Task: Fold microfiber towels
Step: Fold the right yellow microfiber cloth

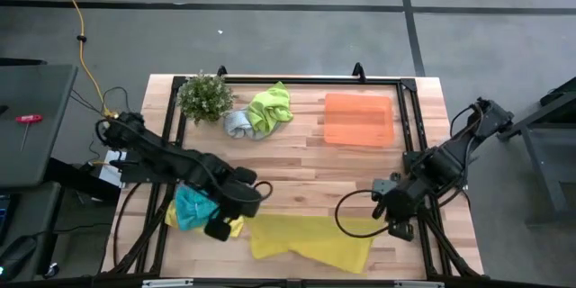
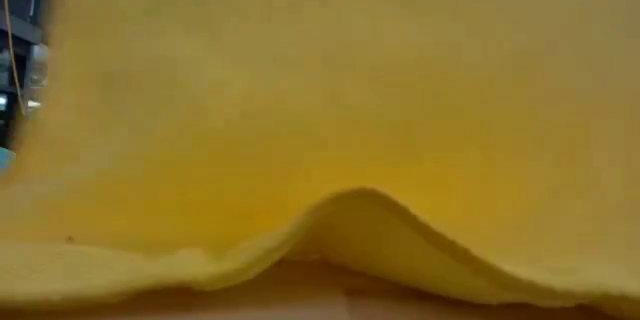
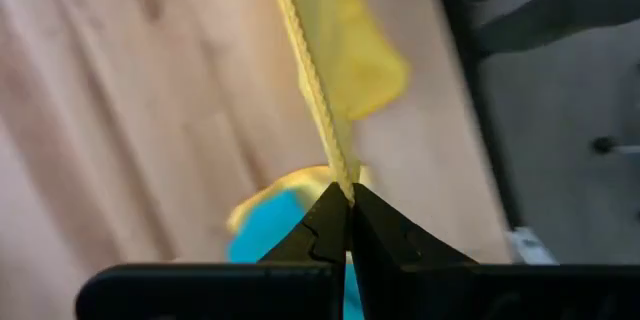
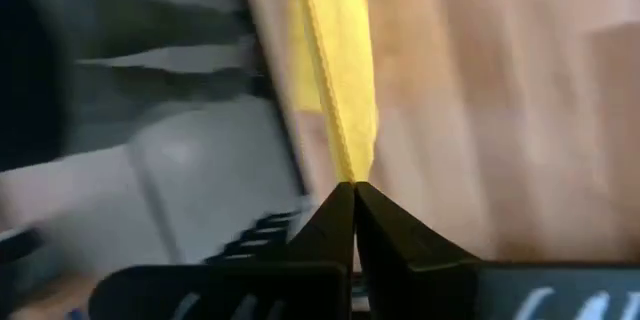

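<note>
Yellow towel (image 1: 310, 241): soft and fuzzy, stretched out long and flat at the 6 o'clock edge of the tabletop (image 1: 297, 166). Its long side runs from 9 o'clock to 3 o'clock.
Left gripper (image 1: 219, 230): fingers (image 3: 320, 228) are pinched tight on the yellow towel's end at 9 o'clock.
Right gripper (image 1: 397, 228): fingers (image 4: 330, 222) are pinched tight on the towel's other end at 3 o'clock.
Teal towel (image 1: 193, 207): bunched up soft, under the left arm, on top of a second yellow towel (image 1: 236, 227).
Green towel (image 1: 271, 107): crumpled, at 12 o'clock, touching the grey towel (image 1: 238, 123).
Orange tray (image 1: 359, 119): flat rectangle, at 1 o'clock.
Plant (image 1: 205, 96): small and leafy, at 11 o'clock.
Open room: bare wood planks in the middle of the tabletop.
</note>
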### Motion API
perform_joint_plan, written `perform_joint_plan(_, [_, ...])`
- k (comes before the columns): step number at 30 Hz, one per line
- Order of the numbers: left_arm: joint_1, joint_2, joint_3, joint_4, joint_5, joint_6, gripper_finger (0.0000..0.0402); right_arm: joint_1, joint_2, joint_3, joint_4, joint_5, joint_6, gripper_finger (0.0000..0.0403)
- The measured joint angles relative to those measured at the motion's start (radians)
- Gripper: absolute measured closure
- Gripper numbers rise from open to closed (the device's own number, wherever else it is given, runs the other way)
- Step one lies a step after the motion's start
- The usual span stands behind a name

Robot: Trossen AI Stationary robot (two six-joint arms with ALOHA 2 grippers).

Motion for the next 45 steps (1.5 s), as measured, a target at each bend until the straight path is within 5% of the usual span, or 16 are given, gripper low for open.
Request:
perform_joint_plan(11, [0.155, 0.129, -0.001, -0.053, -0.167, 0.033, 0.0402, -0.087, 0.061, -0.022, -0.215, 0.192, -0.001, 0.0403])
perform_joint_plan(19, [0.247, 0.193, -0.006, -0.035, -0.228, 0.098, 0.0402, -0.135, 0.065, -0.246, -0.121, 0.216, -0.005, 0.0403])
perform_joint_plan(25, [0.326, 0.194, -0.135, 0.088, -0.227, 0.119, 0.0402, -0.173, 0.065, -0.36, -0.011, 0.263, -0.026, 0.0403])
perform_joint_plan(45, [0.484, 0.192, -0.307, 0.221, -0.329, 0.165, 0.0401, -0.387, 0.064, -0.468, 0.097, 0.392, -0.221, 0.0403])
